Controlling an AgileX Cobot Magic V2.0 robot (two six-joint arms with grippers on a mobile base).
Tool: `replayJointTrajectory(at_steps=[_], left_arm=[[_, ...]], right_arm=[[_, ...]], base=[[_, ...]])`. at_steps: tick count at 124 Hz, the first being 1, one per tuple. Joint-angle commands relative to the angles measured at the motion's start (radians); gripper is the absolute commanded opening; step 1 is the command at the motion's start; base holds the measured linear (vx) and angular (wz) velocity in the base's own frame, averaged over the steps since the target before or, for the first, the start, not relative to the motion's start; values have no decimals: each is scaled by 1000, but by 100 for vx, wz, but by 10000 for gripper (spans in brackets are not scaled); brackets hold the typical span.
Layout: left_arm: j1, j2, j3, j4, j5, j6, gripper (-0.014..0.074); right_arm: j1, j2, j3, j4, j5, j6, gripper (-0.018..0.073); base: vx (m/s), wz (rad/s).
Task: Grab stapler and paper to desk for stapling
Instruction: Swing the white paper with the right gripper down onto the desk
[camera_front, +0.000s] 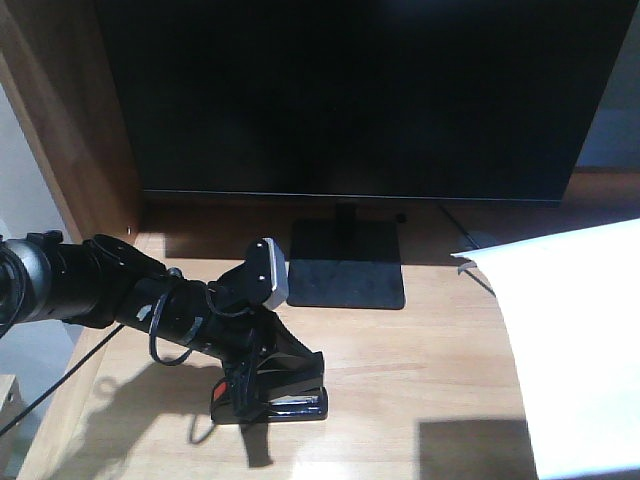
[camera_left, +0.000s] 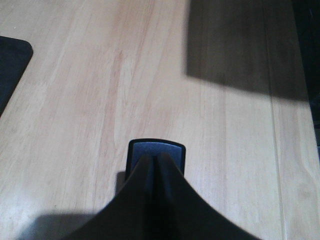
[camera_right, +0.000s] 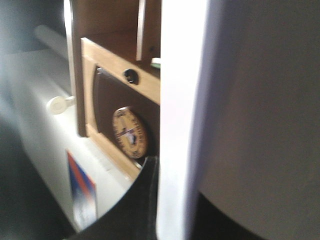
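Note:
The black stapler (camera_front: 285, 402), with an orange patch at its left end, sits low on the light wood desk (camera_front: 420, 340) in front of the monitor. My left gripper (camera_front: 262, 378) is shut on it. In the left wrist view the stapler's rounded end (camera_left: 157, 147) shows just past my left gripper (camera_left: 156, 158), above the desk top (camera_left: 100, 75). The white paper (camera_front: 580, 340) hangs over the right side of the desk. In the right wrist view my right gripper (camera_right: 175, 200) is shut on the paper (camera_right: 175, 100), seen edge-on between the dark fingers (camera_right: 142, 205).
A large black monitor (camera_front: 350, 90) and its flat black base (camera_front: 345, 265) stand at the back of the desk; the base's corner (camera_left: 10, 60) shows in the left wrist view. A wooden side panel (camera_front: 70, 120) rises at left. A wooden shelf unit (camera_right: 120, 65) lies behind the paper.

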Motion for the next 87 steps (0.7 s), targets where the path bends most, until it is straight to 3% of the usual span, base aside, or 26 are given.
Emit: replayJointTrajectory(at_steps=[1, 59, 87], left_arm=[[-3, -52, -20, -49, 22, 1, -6], [-3, -52, -20, -49, 22, 1, -6], [-3, -52, -20, -49, 22, 1, -6]], right_arm=[[-8, 92, -26, 37, -69, -25, -3], [-8, 674, -26, 8, -521, -86, -3], [-8, 928, -28, -83, -523, -173, -3]], base=[[0, 0], [0, 0], [0, 0]])
